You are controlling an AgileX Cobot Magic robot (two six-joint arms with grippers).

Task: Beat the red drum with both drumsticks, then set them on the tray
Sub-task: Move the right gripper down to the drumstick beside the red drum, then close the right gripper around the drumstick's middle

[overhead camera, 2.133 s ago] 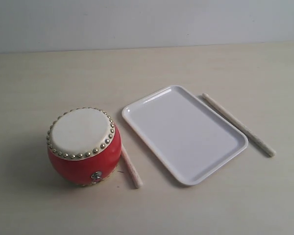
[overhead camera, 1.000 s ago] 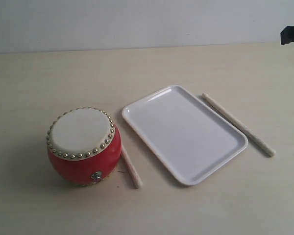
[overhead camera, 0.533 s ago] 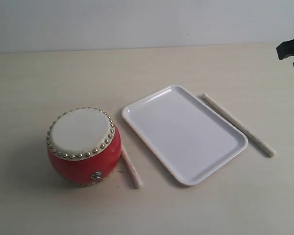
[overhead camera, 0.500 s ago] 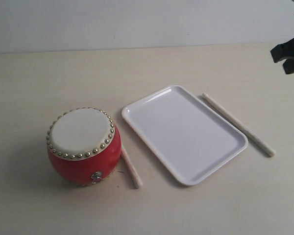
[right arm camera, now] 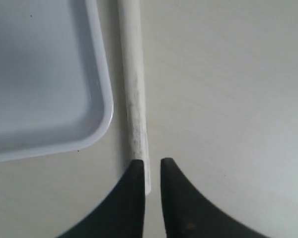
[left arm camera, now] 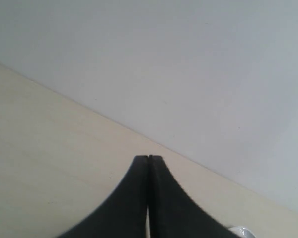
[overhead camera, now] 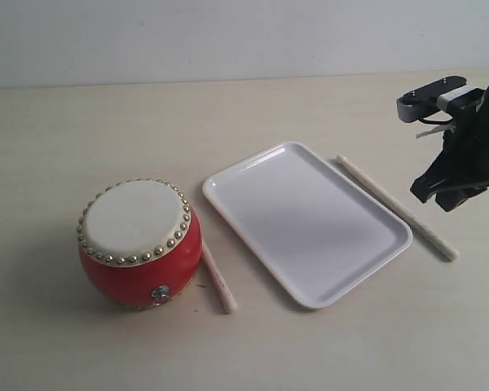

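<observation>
Tabletop [overhead camera: 253, 106] spreads pale around everything, with open room behind the things and in front of them. We see the tray [overhead camera: 310, 224] lying flat at the middle, turned at an angle. The drum [overhead camera: 138, 244] stands upright to its left, a little apart from its near corner.

Our right gripper [overhead camera: 438, 198] hangs just beyond the tray's right long edge, its jaws parted by a narrow slit and gripping nothing. In the wrist view one finger sits over the end of the right stick [overhead camera: 395, 206]; we cannot tell whether it touches. That stick lies on the table along the tray's rim, just beside it.

Our left gripper [left arm camera: 148, 157] is clenched on nothing, held level high above the table. The left stick [overhead camera: 218, 281] lies between drum and tray, close against the drum's side.
</observation>
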